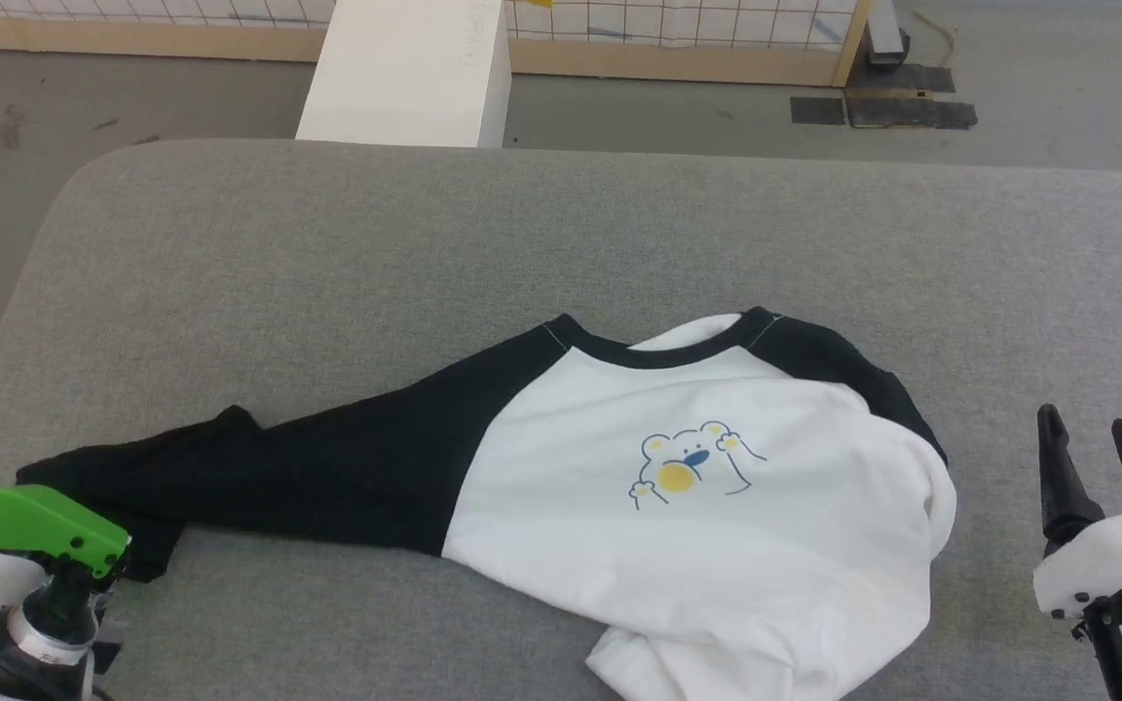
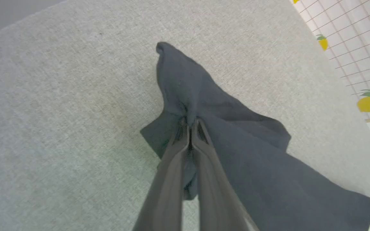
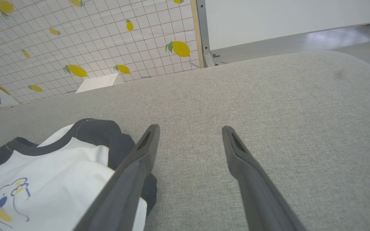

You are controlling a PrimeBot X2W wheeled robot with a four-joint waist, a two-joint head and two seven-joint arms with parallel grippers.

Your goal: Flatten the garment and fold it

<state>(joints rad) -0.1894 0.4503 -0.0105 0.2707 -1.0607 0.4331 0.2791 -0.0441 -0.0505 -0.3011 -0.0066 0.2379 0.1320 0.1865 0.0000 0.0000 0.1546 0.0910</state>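
Head view first: the garment (image 1: 697, 487) lies right of center on the grey padded surface (image 1: 425, 243), chest side up. There's a little bear print (image 1: 688, 467) below the black collar (image 1: 658, 350). One long black sleeve (image 1: 279, 477) runs out toward the lower left of the frame, ending right by the green housing (image 1: 30, 526) on the left arm. The other sleeve looks bunched or tucked at the shirt's right edge, and the white hem is rumpled near the bottom of the frame. So it's not flat yet. The right gripper (image 1: 1085, 424) sits at the lower right with its fingers spread wide and nothing in them, clear of the shirt.

Left wrist view: the left gripper (image 2: 189, 123) is pinched tight on the end of that black sleeve, and the fabric puckers right at the tips. That's probably so the sleeve can be pulled out straight, which would explain why it's laid out so long.

Right wrist view: the fingers gape wide over bare grey padding, with the shirt's shoulder and collar at the lower left, just beside one finger. Looks like it's parked there, ready to deal with the tucked side.
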